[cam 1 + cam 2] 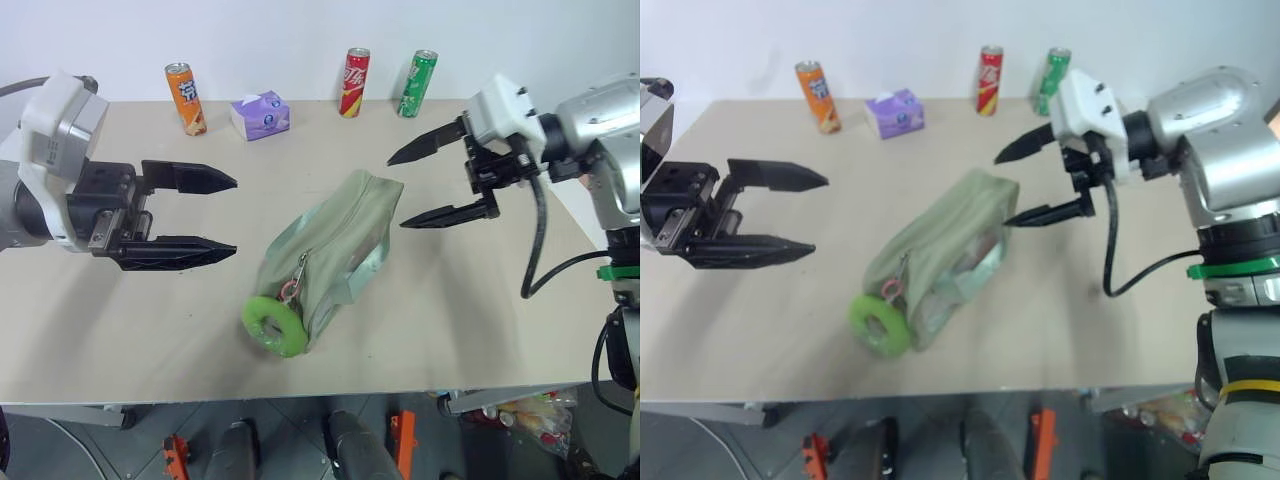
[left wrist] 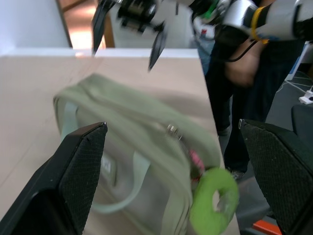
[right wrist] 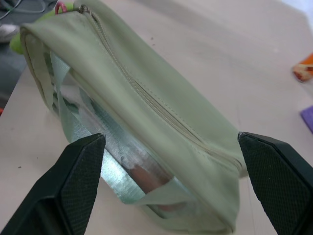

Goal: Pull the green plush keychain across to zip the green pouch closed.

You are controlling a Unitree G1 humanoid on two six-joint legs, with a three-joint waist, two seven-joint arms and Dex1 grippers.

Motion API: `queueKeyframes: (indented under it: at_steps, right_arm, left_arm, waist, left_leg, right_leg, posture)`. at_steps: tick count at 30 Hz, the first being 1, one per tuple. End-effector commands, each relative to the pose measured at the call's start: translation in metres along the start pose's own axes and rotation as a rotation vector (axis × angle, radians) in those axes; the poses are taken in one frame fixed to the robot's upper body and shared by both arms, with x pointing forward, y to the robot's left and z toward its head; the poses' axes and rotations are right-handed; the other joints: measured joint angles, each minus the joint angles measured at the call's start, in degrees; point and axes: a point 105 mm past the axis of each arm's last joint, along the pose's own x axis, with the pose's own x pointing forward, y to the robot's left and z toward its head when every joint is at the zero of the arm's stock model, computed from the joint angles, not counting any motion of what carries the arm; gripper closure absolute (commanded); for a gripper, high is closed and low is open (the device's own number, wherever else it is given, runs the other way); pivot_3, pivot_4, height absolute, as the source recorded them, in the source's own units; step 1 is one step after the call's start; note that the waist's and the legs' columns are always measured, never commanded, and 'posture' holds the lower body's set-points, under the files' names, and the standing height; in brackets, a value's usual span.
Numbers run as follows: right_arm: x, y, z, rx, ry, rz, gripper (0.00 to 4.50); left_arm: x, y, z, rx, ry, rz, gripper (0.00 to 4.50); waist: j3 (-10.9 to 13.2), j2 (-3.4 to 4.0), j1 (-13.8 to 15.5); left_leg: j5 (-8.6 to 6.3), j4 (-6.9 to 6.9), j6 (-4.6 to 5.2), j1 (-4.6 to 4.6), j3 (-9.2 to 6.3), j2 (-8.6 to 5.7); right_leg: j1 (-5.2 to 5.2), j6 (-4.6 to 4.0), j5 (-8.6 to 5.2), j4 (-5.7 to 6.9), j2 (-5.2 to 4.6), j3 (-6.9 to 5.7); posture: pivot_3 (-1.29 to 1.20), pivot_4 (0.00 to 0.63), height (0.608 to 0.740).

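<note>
We see the green pouch mid-table, the green plush keychain at its seven o'clock end. Both the left gripper and right gripper hover wide, empty. We'd pin the far end, then pinch the ring squarely and pull along the zipper.

Beige table, sage-green pouch lying diagonally at centre, lime plush keychain at its near end, open left gripper and right gripper flanking, apart from it
</note>
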Motion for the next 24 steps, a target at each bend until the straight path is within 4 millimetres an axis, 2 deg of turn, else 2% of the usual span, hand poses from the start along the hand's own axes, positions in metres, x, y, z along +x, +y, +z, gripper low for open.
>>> queueKeyframes:
  at_steps: [1,11,19,20,21,23,24]
  right_arm:
    - [0.001,0.003,0.012,-0.082,0.0,0.074,0.0]
    - [0.028,0.024,0.011,-0.099,-0.011,0.239,0.0]
    - [0.045,0.019,0.003,-0.146,0.024,0.252,0.0]
    - [0.045,0.019,0.003,-0.15,0.024,0.253,0.4]
    - [0.044,0.018,0.003,-0.152,0.024,0.252,0.4]
    - [0.042,0.019,0.004,-0.159,0.024,0.255,1.17]
    - [0.041,0.018,0.005,-0.16,0.02,0.256,1.92]
  left_arm:
    - [0.003,-0.005,0.005,0.019,-0.012,-0.017,0.03]
    - [0.003,-0.003,-0.001,0.005,-0.014,0.011,0.03]
    - [0.004,-0.003,-0.002,0.009,-0.02,0.022,0.03]
    - [0.004,-0.002,-0.002,0.012,-0.021,0.027,0.0]
    - [0.004,-0.002,-0.002,0.013,-0.024,0.033,0.0]
    - [0.003,-0.002,-0.002,0.018,-0.025,0.043,0.0]
    - [0.003,-0.002,-0.003,0.018,-0.024,0.047,0.0]
  waist:
    - [0.0,0.0,0.0]
    - [0.0,0.0,0.1]
    - [0.0,0.0,0.1]
    - [0.0,0.0,0.1]
    - [0.0,0.0,0.1]
    - [0.0,0.0,0.1]
    - [0.0,0.0,0.1]
  left_leg:
    - [0.0,0.0,0.0,0.01,-0.01,0.0]
    - [0.0,0.04,0.0,0.03,-0.09,0.01]
    - [0.01,0.09,0.0,0.04,-0.11,0.01]
    - [0.01,0.09,0.0,0.02,-0.11,0.01]
    - [0.01,0.09,0.0,0.02,-0.11,0.01]
    - [0.01,0.09,0.0,0.0,-0.13,0.01]
    - [0.01,0.08,0.0,0.02,-0.14,0.01]
  right_leg:
    - [0.0,0.0,0.0,0.02,0.0,0.0]
    - [0.03,0.0,-0.01,0.08,0.04,-0.01]
    - [0.05,0.01,0.0,0.1,0.06,-0.02]
    - [0.05,0.02,0.0,0.11,0.05,-0.02]
    - [0.05,0.01,0.0,0.11,0.06,-0.02]
    - [0.05,0.02,0.0,0.1,0.05,-0.02]
    - [0.05,0.01,0.0,0.11,0.07,-0.03]
  posture:
    - [0.0,0.15,0.74]
    - [0.0,0.15,0.74]
    - [0.0,0.15,0.74]
    - [0.0,0.15,0.74]
    - [0.0,0.15,0.74]
    - [0.0,0.15,0.74]
    - [0.0,0.15,0.74]
